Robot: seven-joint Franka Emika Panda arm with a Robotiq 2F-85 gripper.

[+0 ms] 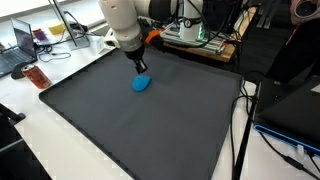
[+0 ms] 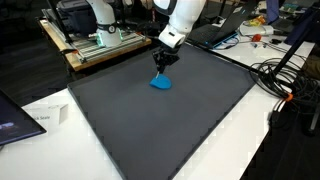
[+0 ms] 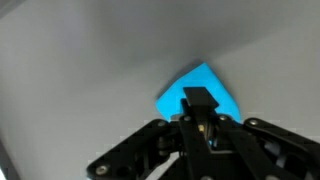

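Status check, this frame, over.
Tool shut, tips at blue item; grip unconfirmed. Item on grey mat. Nothing in the way.

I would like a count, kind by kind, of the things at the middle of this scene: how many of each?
dark grey mat: 1
blue object: 1
gripper, shut: 1
Total: 3
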